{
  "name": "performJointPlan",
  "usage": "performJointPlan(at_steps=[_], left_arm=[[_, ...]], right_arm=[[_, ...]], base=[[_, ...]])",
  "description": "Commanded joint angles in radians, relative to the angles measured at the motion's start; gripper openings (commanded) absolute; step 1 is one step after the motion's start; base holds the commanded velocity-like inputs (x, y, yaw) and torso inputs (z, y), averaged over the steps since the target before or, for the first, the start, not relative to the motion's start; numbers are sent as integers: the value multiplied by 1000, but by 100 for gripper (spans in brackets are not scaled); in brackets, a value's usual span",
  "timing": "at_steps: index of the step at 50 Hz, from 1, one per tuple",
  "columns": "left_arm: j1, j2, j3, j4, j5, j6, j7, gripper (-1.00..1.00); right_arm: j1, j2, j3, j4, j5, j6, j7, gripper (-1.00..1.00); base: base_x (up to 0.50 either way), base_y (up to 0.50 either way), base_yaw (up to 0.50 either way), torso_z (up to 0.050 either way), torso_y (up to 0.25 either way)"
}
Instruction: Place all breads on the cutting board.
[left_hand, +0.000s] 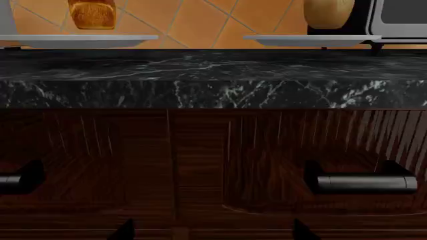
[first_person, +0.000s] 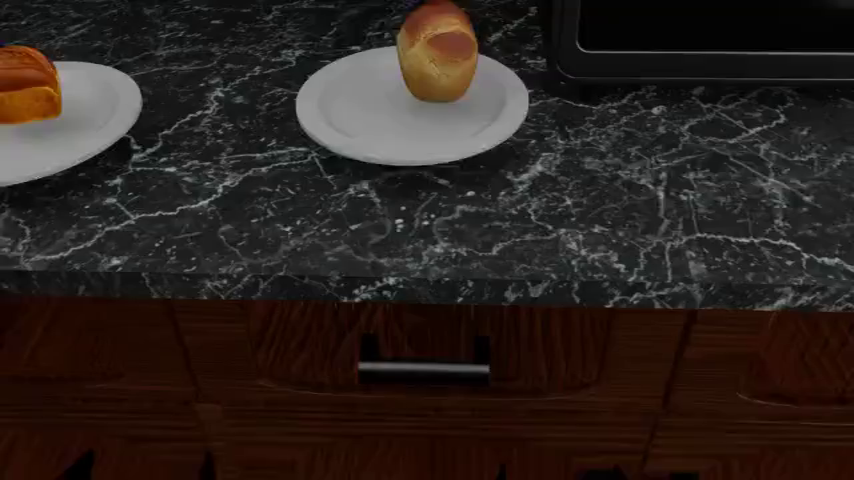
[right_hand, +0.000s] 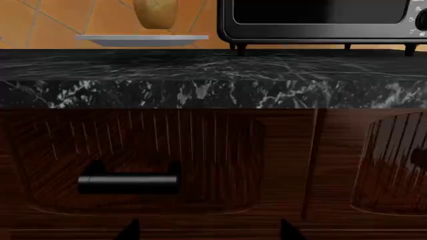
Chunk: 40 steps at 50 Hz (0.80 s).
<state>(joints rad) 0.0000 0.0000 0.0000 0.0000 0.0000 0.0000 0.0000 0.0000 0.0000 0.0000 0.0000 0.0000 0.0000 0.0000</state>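
Observation:
One bread (first_person: 437, 50) stands on end on a white plate (first_person: 387, 125) at mid-counter. A second bread (first_person: 27, 85) lies on another white plate (first_person: 87, 120) at the far left. Both also show in the left wrist view, the left one (left_hand: 92, 14) and the middle one (left_hand: 328, 14). The middle one also shows in the right wrist view (right_hand: 155, 13). The cutting board is out of view. My left gripper (left_hand: 212, 232) and right gripper (right_hand: 209, 232) are open and empty. Both are below the counter's edge, facing the drawer fronts.
A black oven (first_person: 707, 40) stands at the back right of the black marble counter (first_person: 601, 200). Dark wooden drawer fronts with bar handles (first_person: 423, 370) sit under the counter edge. An orange tiled wall (left_hand: 200, 22) is behind.

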Motion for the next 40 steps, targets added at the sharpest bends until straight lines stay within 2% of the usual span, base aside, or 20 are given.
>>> performJointPlan(at_steps=[1,3,5,6,9,10,13,14,15,24,27,30,32,35,36,38,39,40], left_arm=[[-8,-10,11,-24,-10,16,-10,100],[-16,-21,12,-9,-32,-13,-21,100],[25,-31,42,32,20,23,-54,100],[28,-34,46,34,18,24,-58,100],[44,-38,56,47,20,33,-67,100],[0,-37,43,1,-36,1,-43,100],[-9,-44,50,-6,-43,0,-50,100],[-150,0,150,-150,-150,150,-150,100],[0,-10,11,0,-10,0,-11,100],[-3,-41,49,1,-28,-31,-46,100],[-6,-56,49,107,-31,-142,-58,100],[-57,-84,31,316,-45,-361,-65,100],[-92,-96,25,383,-55,-468,-66,100],[-142,-118,33,481,-50,-622,-70,100],[-164,-125,31,524,-53,-677,-70,100],[-208,-136,30,583,-66,-778,-60,100],[-221,-142,36,593,-67,-807,-56,100],[-253,-145,29,630,-77,-855,-53,100]], right_arm=[[0,9,-13,0,9,0,13,100],[0,14,-19,-4,11,14,37,100],[0,24,-33,-10,-30,30,85,100],[1,34,-49,-29,-55,93,90,100],[0,34,-44,-20,-10,57,79,100],[1,36,-44,-2,36,1,44,100],[1,43,-53,2,41,-6,52,100],[150,0,-150,150,150,-150,133,100],[0,9,-13,0,9,0,13,100],[0,34,-62,-30,24,28,69,100],[1,44,-76,-26,3,23,93,100],[3,56,-93,-22,-37,9,121,100],[4,67,-110,-37,-86,52,145,100],[4,72,-114,-26,-81,17,153,100],[48,175,29,-176,34,167,72,100],[60,191,43,-476,49,467,59,100],[59,192,43,-556,50,574,60,100],[132,217,34,-619,46,707,54,100]], base=[[0,0,0,0,0],[0,0,0,0,0],[0,0,0,0,0],[0,0,0,0,0],[0,0,0,0,0],[0,0,0,0,0],[0,0,0,0,0],[0,0,0,0,0],[0,0,0,0,0],[0,0,0,0,0],[0,0,0,0,0],[0,0,0,0,0],[0,0,0,0,0],[0,0,0,0,0],[0,0,0,0,0],[0,0,0,0,0],[0,0,0,0,0],[0,0,0,0,0]])
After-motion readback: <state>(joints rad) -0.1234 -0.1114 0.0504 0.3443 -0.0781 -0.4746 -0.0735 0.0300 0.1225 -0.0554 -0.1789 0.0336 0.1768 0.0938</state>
